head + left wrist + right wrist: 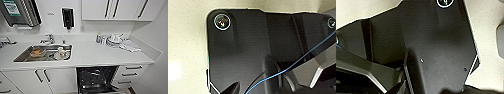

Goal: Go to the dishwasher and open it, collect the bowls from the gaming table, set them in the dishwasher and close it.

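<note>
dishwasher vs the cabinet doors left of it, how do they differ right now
The dishwasher stands open, its dark interior and racks showing; the cabinet doors are shut. The dishwasher opening reads black, the cabinet doors white with slim dark bar handles. Both sit under the same white countertop, side by side.

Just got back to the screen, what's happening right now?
The robot faces a white kitchen counter. Under it the dishwasher stands open, its dark inside and racks on show. The sink to the left holds a few dirty dishes, and a stack of plates sits on the counter beside a cloth. Nothing is being handled at this moment, and no bowls from the gaming table are in sight here.
</note>
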Robot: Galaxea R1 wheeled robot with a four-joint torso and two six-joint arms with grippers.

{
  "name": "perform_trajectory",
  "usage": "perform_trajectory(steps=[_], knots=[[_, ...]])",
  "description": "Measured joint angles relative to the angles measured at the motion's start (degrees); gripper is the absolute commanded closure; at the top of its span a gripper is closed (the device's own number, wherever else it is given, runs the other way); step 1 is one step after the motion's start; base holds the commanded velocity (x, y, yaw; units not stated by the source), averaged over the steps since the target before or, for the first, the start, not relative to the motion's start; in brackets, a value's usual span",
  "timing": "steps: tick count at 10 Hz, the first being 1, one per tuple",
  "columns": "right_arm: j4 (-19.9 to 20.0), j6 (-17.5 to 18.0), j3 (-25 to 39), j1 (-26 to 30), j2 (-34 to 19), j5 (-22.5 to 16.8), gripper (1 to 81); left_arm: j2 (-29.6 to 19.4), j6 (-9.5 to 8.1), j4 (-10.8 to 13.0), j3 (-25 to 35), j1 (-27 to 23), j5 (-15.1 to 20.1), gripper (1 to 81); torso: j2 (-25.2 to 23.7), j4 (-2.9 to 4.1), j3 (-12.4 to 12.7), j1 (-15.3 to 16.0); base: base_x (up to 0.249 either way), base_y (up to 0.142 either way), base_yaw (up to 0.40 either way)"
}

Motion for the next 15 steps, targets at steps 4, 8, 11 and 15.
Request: perform_trajectory(steps=[4,8,11,15], knots=[[-0.11,-0.02,0.00,-0.77,0.00,-0.12,1.0,0.02,0.00,0.04,0.00,0.40,0.30,1.0,8.26,0.00,8.46,-5.47,0.000,0.000,0.000],[-0.16,-0.02,0.00,-1.16,0.04,-0.33,1.0,0.28,0.05,0.04,0.00,1.10,0.72,1.0,15.91,0.00,16.44,-10.58,0.000,0.000,0.000],[-0.16,-0.02,0.00,-1.62,0.09,-0.59,1.0,0.69,0.35,0.04,0.00,1.49,0.85,1.0,20.98,0.00,17.74,-13.92,0.000,0.000,0.000],[-0.18,-0.02,0.00,-1.77,0.37,-0.69,1.0,0.79,0.63,0.04,0.00,1.56,0.87,1.0,28.24,0.00,19.93,-18.54,0.000,0.000,0.000]])
